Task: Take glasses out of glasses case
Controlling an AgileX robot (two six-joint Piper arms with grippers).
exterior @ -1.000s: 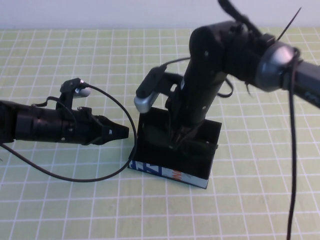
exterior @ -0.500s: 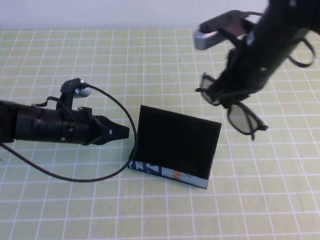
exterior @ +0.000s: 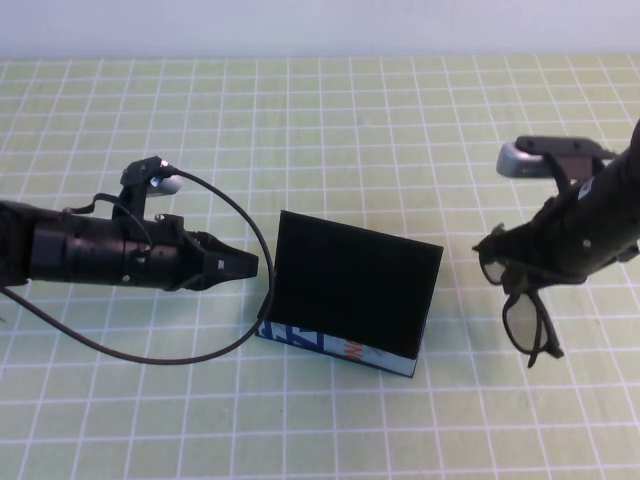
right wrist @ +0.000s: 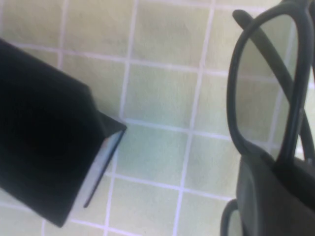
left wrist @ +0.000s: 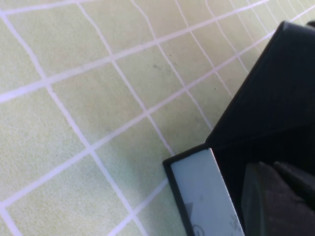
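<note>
The right gripper (exterior: pixel 530 262) hangs out past the case's right end, and it has the glasses (exterior: pixel 520 300) clamped between its jaws, closed down narrow on the frame near the bridge. The glasses dangle below it, one lens hanging straight down under the fingertips, the other tucked up against the gripper body. Their long axis runs roughly up-and-down here, tilted, not flat to the table. In the right wrist view the frame (right wrist: pixel 275 108) fills the side by the fingers, with green mat showing through the lens.

The glasses case (exterior: pixel 350 295) sits open on the green gridded mat (exterior: pixel 330 120), off to the left of the right gripper and apart from it, with bare mat between. Its lid stands up, its printed front faces the camera, and its dark inside looks empty.

The left gripper (exterior: pixel 240 265) lies low and level just beside the case's left end, its tip pointing at it. Its fingers look drawn together to a point, with nothing between them. The left wrist view shows the case's corner (left wrist: pixel 197 182) right ahead of it.

So what matters now: the open mat lies directly below the hanging glasses, clear of the case. My read is the extraction is done and only a set-down remains, and the right arm alone is placed for it.
</note>
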